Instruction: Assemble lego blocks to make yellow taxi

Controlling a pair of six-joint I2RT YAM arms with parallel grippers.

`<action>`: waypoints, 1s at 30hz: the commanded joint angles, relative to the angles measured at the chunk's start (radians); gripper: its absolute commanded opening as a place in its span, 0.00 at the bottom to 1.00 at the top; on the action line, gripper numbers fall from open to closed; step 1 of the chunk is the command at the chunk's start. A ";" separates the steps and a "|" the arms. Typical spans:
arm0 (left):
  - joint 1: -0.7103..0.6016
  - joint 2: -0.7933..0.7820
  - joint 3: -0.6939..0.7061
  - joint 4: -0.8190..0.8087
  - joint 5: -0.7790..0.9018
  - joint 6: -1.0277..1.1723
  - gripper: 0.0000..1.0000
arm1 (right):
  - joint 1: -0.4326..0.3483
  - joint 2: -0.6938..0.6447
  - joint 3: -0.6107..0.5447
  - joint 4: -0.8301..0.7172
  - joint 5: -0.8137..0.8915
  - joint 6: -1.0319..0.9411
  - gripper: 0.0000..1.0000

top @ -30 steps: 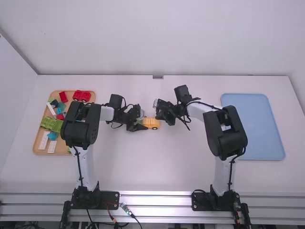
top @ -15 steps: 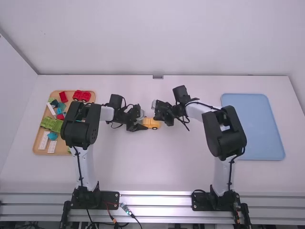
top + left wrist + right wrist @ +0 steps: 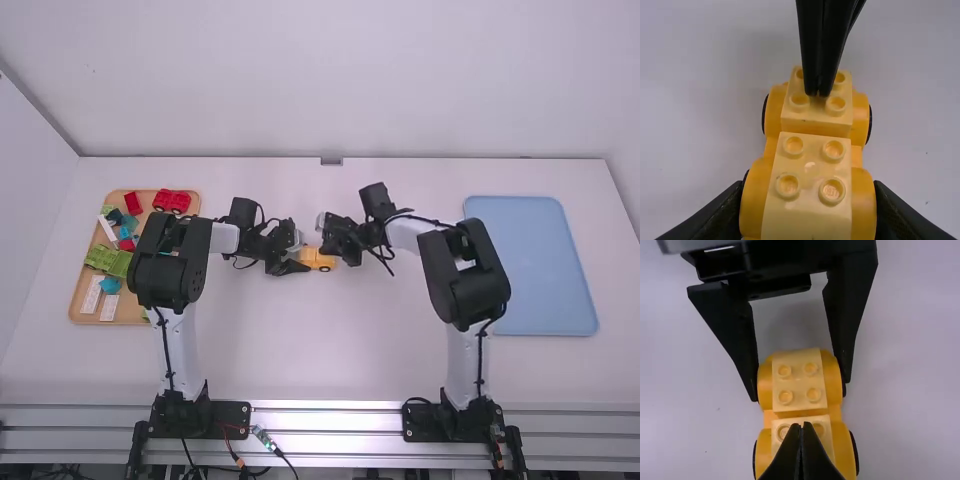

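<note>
Mid-table, the yellow car [image 3: 318,259] lies between my two grippers. My left gripper [image 3: 300,266] grips one end of it; in the left wrist view that gripper [image 3: 807,215] has a finger on each side of the car's near wheels. My right gripper [image 3: 325,247] is over the other end; in the right wrist view its fingertips [image 3: 800,427] are together above the studs, holding nothing. Two studded yellow blocks [image 3: 812,170] top the car [image 3: 800,385], one at each end.
A wooden tray [image 3: 76,296] at the left holds a red car [image 3: 172,201], green pieces [image 3: 108,260], teal bricks and white pieces. At the right lies a blue tray [image 3: 545,265].
My right gripper has shifted slightly left over the car, its arm leaning further left. My left arm and the car have stayed put.
</note>
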 commanded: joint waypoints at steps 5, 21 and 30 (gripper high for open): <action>-0.005 0.020 -0.004 -0.004 -0.018 -0.003 0.31 | 0.014 0.051 0.002 -0.007 0.018 0.012 0.00; -0.001 0.020 -0.002 -0.008 -0.021 -0.016 0.28 | 0.037 0.123 0.002 -0.002 0.003 -0.007 0.00; -0.003 0.020 0.015 -0.016 -0.018 -0.022 0.25 | 0.044 0.156 -0.059 0.081 0.048 -0.021 0.00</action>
